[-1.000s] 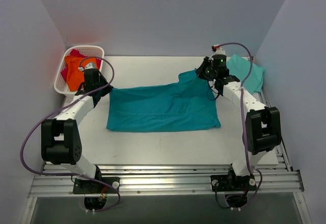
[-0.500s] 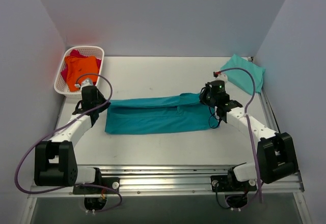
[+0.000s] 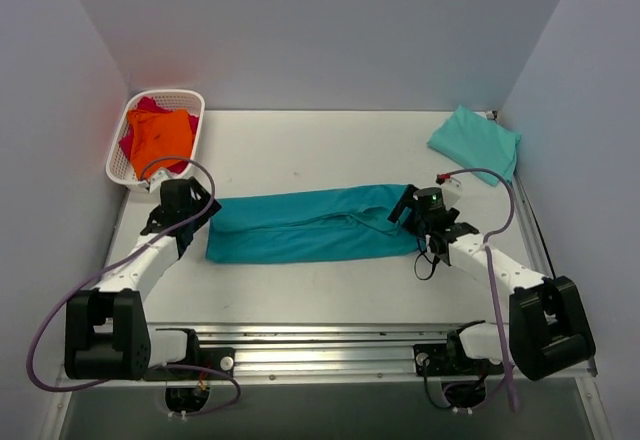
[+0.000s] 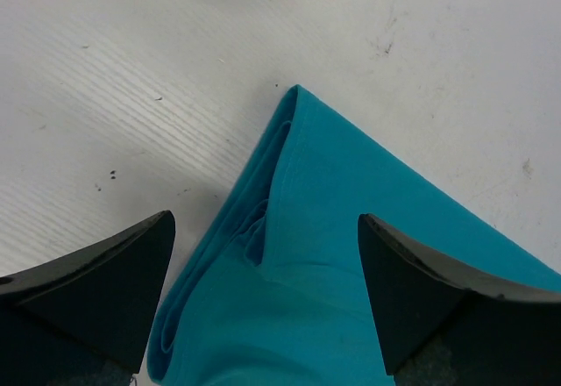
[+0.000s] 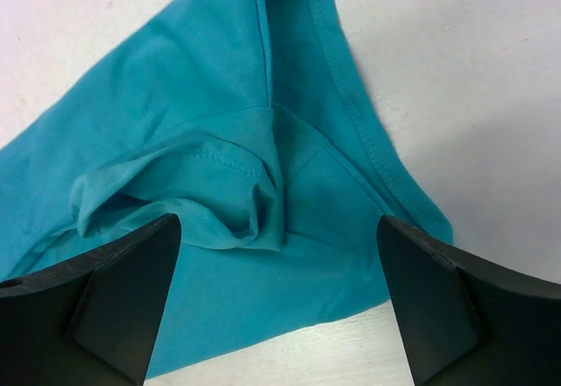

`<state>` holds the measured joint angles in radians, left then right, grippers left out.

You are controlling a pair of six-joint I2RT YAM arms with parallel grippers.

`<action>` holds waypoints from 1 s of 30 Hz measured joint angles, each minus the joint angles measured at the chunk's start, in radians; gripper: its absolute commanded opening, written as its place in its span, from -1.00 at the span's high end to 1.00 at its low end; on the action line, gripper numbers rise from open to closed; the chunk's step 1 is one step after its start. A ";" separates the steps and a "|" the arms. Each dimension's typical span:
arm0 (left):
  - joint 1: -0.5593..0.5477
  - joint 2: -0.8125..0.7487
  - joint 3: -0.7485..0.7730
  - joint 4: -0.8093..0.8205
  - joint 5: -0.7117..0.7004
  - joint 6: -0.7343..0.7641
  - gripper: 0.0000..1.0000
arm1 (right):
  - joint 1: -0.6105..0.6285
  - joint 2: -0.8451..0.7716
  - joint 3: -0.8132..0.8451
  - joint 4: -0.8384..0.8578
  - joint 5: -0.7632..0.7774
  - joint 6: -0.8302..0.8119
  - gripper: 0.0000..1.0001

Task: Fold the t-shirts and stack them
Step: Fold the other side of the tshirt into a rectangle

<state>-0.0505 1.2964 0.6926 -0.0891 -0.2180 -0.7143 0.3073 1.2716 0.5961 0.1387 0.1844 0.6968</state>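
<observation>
Since the left gripper (image 4: 263, 228) and right gripper (image 5: 279, 228) both gape wide, holding nothing, over the ends of the teal shirt (image 3: 310, 225), I'd pinch all layers evenly for the next fold.

Both arms reach forward from their bases, elbows folded low and white forearms stretched nearly flat, each leaning inward toward the other. In the top view the left tool (image 3: 197, 215) points toward the right arm, its two dark fingers (image 4: 96, 281) spread wide and gripping nothing. The right tool (image 3: 408, 210) points back toward the left arm. Its fingers (image 5: 447, 307) also stand wide apart, and they hold nothing.
</observation>
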 measured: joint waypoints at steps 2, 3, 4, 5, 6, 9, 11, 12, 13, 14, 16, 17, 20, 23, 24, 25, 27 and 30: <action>0.000 -0.035 -0.010 -0.022 -0.035 -0.011 -0.88 | 0.000 -0.030 0.000 -0.011 0.012 0.010 -0.80; 0.000 -0.056 -0.012 -0.034 -0.052 -0.014 -0.88 | 0.000 -0.051 0.000 -0.017 0.018 0.013 -0.80; 0.000 -0.082 -0.012 -0.047 -0.069 -0.016 -0.88 | 0.000 -0.082 -0.002 -0.024 0.022 0.015 -0.79; 0.000 -0.104 -0.012 -0.053 -0.081 -0.016 -0.88 | 0.000 -0.110 -0.005 -0.024 0.023 0.018 -0.79; 0.000 -0.128 -0.012 -0.056 -0.091 -0.016 -0.89 | 0.000 -0.139 -0.011 -0.024 0.023 0.021 -0.78; 0.000 -0.190 -0.012 -0.058 -0.101 -0.014 -0.89 | 0.002 -0.223 -0.040 -0.030 0.019 0.032 -0.78; 0.000 -0.222 -0.012 -0.058 -0.101 -0.012 -0.90 | 0.002 -0.269 -0.064 -0.043 0.017 0.039 -0.78; 0.000 -0.233 -0.012 -0.058 -0.101 -0.011 -0.91 | 0.002 -0.289 -0.075 -0.051 0.012 0.044 -0.78; 0.000 -0.240 -0.012 -0.058 -0.101 -0.011 -0.92 | 0.002 -0.311 -0.090 -0.056 0.006 0.052 -0.77; 0.000 -0.245 -0.013 -0.058 -0.100 -0.011 -0.92 | 0.002 -0.328 -0.104 -0.057 -0.002 0.062 -0.77; 0.000 -0.246 -0.018 -0.052 -0.092 -0.011 -0.93 | 0.006 -0.352 -0.136 -0.054 -0.025 0.087 -0.75; 0.000 -0.246 -0.021 -0.050 -0.090 -0.011 -0.93 | 0.010 -0.359 -0.151 -0.053 -0.035 0.100 -0.75; 0.000 -0.239 -0.035 -0.040 -0.069 -0.012 -0.96 | 0.032 -0.355 -0.194 -0.040 -0.051 0.135 -0.74; 0.000 -0.215 -0.042 -0.019 -0.051 -0.012 -0.96 | 0.062 -0.324 -0.215 -0.037 -0.050 0.162 -0.73; 0.000 -0.208 -0.045 -0.012 -0.045 -0.012 -0.96 | 0.071 -0.312 -0.215 -0.035 -0.050 0.169 -0.73; 0.000 -0.202 -0.047 -0.007 -0.040 -0.012 -0.96 | 0.084 -0.303 -0.216 -0.033 -0.042 0.177 -0.73; 0.000 -0.192 -0.051 0.002 -0.032 -0.012 -0.96 | 0.110 -0.291 -0.216 -0.029 -0.027 0.194 -0.74; 0.000 -0.182 -0.060 0.026 -0.021 -0.012 -0.96 | 0.142 -0.267 -0.216 -0.020 -0.001 0.215 -0.75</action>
<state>-0.0505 1.1141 0.6323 -0.0628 -0.2394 -0.7261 0.4488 1.0046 0.3798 0.1184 0.1837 0.9119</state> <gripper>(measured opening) 0.979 0.870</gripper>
